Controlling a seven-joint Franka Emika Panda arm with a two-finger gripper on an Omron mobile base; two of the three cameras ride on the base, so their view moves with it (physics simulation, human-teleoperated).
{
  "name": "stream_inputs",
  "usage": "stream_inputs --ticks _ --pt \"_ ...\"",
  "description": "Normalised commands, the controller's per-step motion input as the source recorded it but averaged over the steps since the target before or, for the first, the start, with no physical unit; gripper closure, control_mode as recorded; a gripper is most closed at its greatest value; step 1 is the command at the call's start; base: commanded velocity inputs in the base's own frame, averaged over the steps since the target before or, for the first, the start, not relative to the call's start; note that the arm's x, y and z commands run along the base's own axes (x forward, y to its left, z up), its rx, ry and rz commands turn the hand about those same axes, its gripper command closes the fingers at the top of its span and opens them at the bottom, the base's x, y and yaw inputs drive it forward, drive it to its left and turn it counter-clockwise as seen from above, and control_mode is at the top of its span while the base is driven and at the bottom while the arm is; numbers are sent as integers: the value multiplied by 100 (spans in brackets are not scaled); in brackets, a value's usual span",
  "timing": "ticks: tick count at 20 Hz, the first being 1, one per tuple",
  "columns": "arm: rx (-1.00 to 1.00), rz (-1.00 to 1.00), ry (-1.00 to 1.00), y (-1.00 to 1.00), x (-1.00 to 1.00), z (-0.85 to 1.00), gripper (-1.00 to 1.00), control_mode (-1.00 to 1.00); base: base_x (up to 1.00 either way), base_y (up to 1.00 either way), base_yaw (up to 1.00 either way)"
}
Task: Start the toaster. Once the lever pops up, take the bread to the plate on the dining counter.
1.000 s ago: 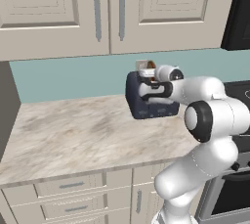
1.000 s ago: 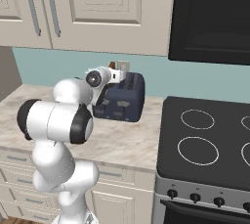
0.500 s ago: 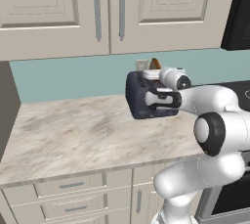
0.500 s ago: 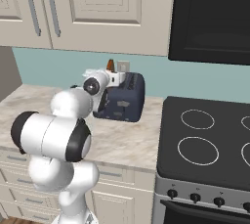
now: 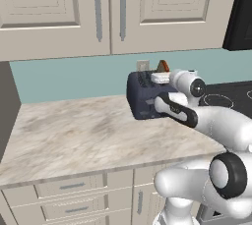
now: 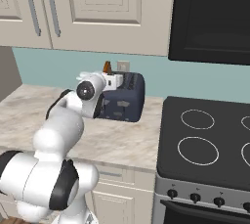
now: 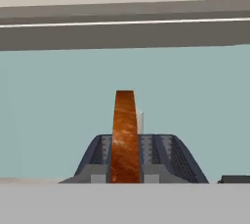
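Observation:
The dark navy toaster (image 5: 141,98) (image 6: 128,101) stands at the back of the marbled worktop. My gripper (image 5: 159,76) (image 6: 112,79) hovers just over its top, and the brown bread (image 5: 163,66) (image 6: 107,66) sticks up from the hand. In the hand view the bread (image 7: 124,135) stands edge-on in the middle, close in front, with the toaster's slotted top (image 7: 168,154) behind it. The gripper is shut on the bread; its fingertips are hidden. The plate and the dining counter are out of view.
A black stove top (image 6: 205,135) with ring burners lies right of the toaster, under a dark microwave (image 6: 210,17). Wall cabinets (image 5: 108,8) hang above. A wall outlet (image 5: 142,65) sits behind the toaster. Drawers (image 5: 74,189) run under the worktop (image 5: 74,135).
The hand with the bread has shifted a little toward the stove side above the toaster, and the arm's elbow has swung lower and closer to the cameras. The toaster has stayed put.

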Motion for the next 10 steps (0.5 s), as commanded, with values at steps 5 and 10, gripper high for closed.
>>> stream_inputs --ticks 5,10 --pt "0 0 10 0 -86 34 100 -100 0 0 0" --pt "0 0 14 0 -100 32 100 -100 0 0 0"
